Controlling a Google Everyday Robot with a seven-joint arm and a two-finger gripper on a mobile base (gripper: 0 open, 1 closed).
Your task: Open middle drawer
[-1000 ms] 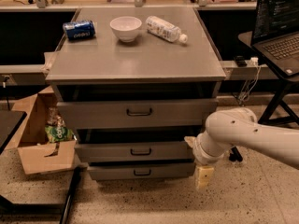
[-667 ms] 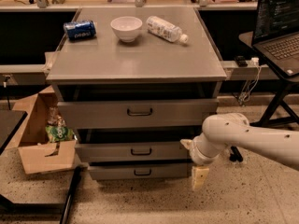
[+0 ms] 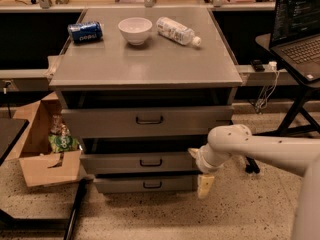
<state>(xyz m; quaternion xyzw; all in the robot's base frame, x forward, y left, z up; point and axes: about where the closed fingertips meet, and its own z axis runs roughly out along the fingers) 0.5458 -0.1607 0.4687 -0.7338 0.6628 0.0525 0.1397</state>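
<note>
The grey cabinet has three drawers. The middle drawer has a medium-height grey front and a small dark bar handle at its centre. It looks partly open, sitting out under the top drawer. The bottom drawer is the slimmest. My gripper hangs pointing down at the end of the white arm, by the right end of the middle and bottom drawers, right of the handle and apart from it.
A blue can, a white bowl and a lying water bottle sit on the cabinet top. A cardboard box holding a green bag stands on the floor at left. A laptop on a black stand is at right.
The arm and gripper have shifted a little to the left, closer to the right end of the lower drawers. The drawers have not moved.
</note>
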